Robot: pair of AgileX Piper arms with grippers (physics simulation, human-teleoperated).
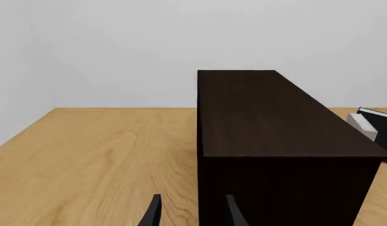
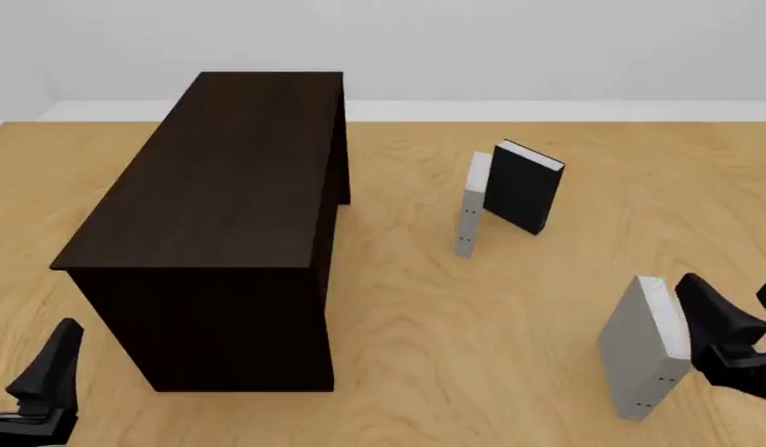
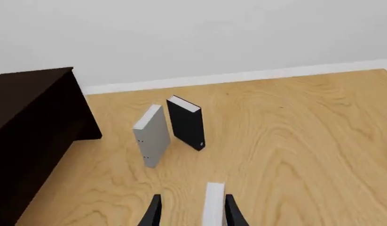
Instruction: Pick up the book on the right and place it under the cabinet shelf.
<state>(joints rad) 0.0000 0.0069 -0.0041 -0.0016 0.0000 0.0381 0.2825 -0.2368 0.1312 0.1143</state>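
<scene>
The book [image 2: 638, 349], thick light-grey with white page edges, stands upright at the front right of the table. My right gripper [image 2: 731, 291] is open just to the book's right, close to its top. In the right wrist view the book's white edge [image 3: 213, 203] shows between the fingers, nearer one finger [image 3: 231, 212]; that gripper [image 3: 191, 208] is not closed on it. The dark, almost black cabinet shelf [image 2: 221, 177] stands at the left and also shows in both wrist views [image 1: 275, 117] [image 3: 30, 108]. My left gripper [image 2: 17, 363] [image 1: 192, 214] is open and empty at the front left, beside the cabinet's front end.
A slimmer pale grey book [image 2: 470, 219] [image 3: 152, 136] and a black book [image 2: 526, 186] [image 3: 187, 122] stand upright mid-table, right of the cabinet. The black book [image 1: 381, 127] peeks past the cabinet in the left wrist view. The wooden table [image 2: 420, 326] ends at a white wall behind.
</scene>
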